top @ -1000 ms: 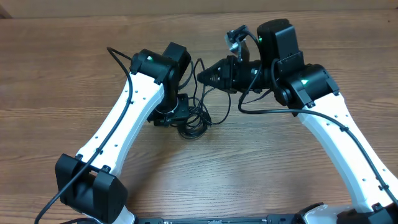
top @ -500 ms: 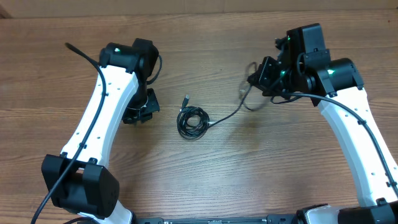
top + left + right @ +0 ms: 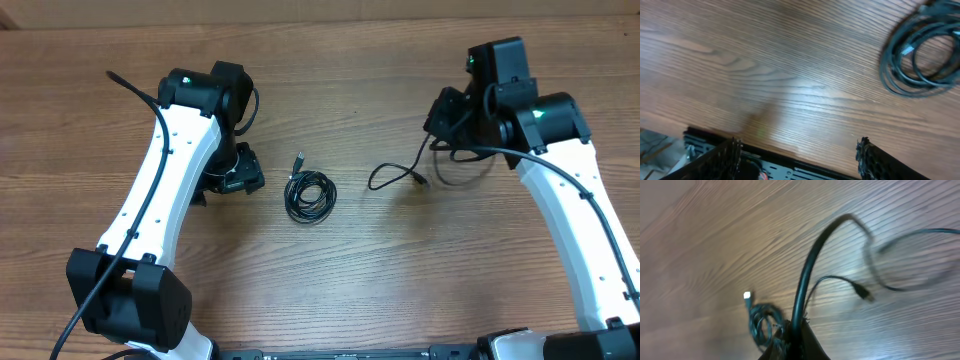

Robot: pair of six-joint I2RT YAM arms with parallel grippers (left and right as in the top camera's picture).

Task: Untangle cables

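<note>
- While my left pincer (image 3: 800,145) hangs well above the surface (image 3: 765,75), its two fingers (image 3: 722,160) stand spread wide, with wood grain and part of my base showing between them.
- Seen from overhead, that left pincer (image 3: 228,178) sits at the left of the scene, pointing down at the wood.
- Just to its right, apart from it, lies the coiled cable (image 3: 310,197). It is a small black bundle of loops flat on the surface, with one plug end sticking out on the far side.
- My left wrist camera catches the same coiled cable (image 3: 920,60) at the upper right of its view, beyond the fingers' reach.
- My right pincer (image 3: 792,339) is pressed together, pinching the loose cable (image 3: 807,275), which rises out of the grip as a thick, blurred black arc.
- From overhead, the right pincer (image 3: 447,112) is at the far right, above the surface. The loose cable (image 3: 385,178) droops from it toward the left and curls onto the wood, its small plug end lying beside the curl.
- Loose cable and coiled cable lie well apart, with bare wood between them.
</note>
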